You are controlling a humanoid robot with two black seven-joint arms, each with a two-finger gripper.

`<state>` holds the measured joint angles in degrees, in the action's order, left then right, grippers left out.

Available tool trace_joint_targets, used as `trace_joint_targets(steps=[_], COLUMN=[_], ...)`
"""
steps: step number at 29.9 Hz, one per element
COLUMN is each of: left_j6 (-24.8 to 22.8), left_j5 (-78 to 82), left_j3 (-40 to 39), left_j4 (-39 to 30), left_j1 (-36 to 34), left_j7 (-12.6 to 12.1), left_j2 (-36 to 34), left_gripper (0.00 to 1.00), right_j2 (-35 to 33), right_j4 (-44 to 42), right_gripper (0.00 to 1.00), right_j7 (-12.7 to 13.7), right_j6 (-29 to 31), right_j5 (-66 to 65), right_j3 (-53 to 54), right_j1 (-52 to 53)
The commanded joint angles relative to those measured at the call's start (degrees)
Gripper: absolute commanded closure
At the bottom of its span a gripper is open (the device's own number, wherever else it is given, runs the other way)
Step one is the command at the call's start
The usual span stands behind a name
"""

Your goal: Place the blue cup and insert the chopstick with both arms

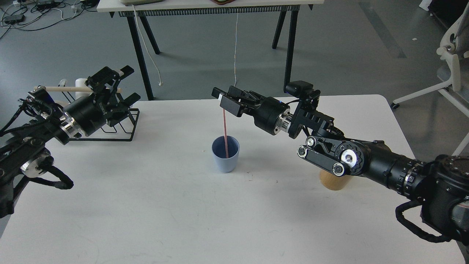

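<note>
A robotics lab or workshop, by the look of it; a plain white table sits on a bare grey concrete floor; beyond the right gripper stands a trestle-legged workbench, a cable dangling from it; loose wiring sprawls far behind the left gripper; an office chair stands off to the right gripper's outer side.

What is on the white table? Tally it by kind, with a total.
Blue cup: 1
Pink chopstick, standing in the cup: 1
Tan wooden cylinder: 1
Black wire rack: 1
Total: 4
</note>
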<state>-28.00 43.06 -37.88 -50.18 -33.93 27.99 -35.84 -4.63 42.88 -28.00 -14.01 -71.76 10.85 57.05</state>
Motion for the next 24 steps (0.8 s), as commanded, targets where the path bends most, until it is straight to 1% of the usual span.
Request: trace_joint_targets(steps=[1, 5, 7, 9, 11, 12, 14, 16, 19, 20, 24], left_j6=[0.00, 0.00, 0.00, 0.00, 0.00, 0.00, 0.00, 0.00, 0.00, 0.00, 0.00], left_j5=[0.01, 0.01, -0.08, -0.17, -0.43, -0.61, -1.39, -2.97, -3.60, -3.60, -3.60], left_j3=[-0.09, -0.97, -1.06, -1.14, -1.76, -2.37, -4.12, -5.62, -5.98, -5.98, -5.98], left_j4=[0.00, -0.18, -0.18, -0.27, -0.27, -0.27, -0.27, -0.27, -0.27, -0.27, -0.35], left_j1=[0.00, 0.00, 0.00, 0.00, 0.00, 0.00, 0.00, 0.00, 0.00, -0.09, -0.09], left_j7=[0.01, 0.01, 0.01, 0.01, 0.01, 0.01, 0.01, 0.01, 0.01, 0.01, 0.01], left_j2=[-0.02, 0.15, 0.24, 0.33, 0.33, 0.33, 0.33, 0.42, 0.42, 0.42, 0.42], left_gripper=[0.01, 0.01, 0.01, 0.01, 0.01, 0.01, 0.01, 0.01, 0.01, 0.01, 0.01], right_j2=[-2.66, -6.26, -8.63, -11.97, -16.01, -18.20, -21.90, -24.72, -27.36, -27.54, -27.54], right_j4=[-0.16, -0.07, 0.19, 1.24, 3.69, 5.88, 9.58, 12.31, 12.50, 12.32, 11.79], right_gripper=[0.05, 0.05, 0.05, 0.05, 0.05, 0.05, 0.05, 0.05, 0.04, 0.04, 0.03], right_j7=[0.00, 0.00, 0.00, 0.00, 0.00, 0.00, 0.00, 0.00, 0.00, 0.00, 0.00], right_j6=[0.21, 0.91, 2.05, 4.85, 9.15, 12.31, 20.12, 28.74, 41.04, 42.01, 42.01], right_j5=[0.04, 1.79, 6.78, 15.20, 24.52, 29.44, 37.71, 43.26, 47.23, 47.50, 47.59], right_j3=[5.58, 13.83, 16.92, 17.28, 17.11, 17.10, 17.10, 17.45, 17.90, 17.90, 18.42], right_j1=[0.52, 0.52, 0.08, -0.44, -1.85, -3.07, -5.45, -7.21, -9.49, -10.02, -10.99])
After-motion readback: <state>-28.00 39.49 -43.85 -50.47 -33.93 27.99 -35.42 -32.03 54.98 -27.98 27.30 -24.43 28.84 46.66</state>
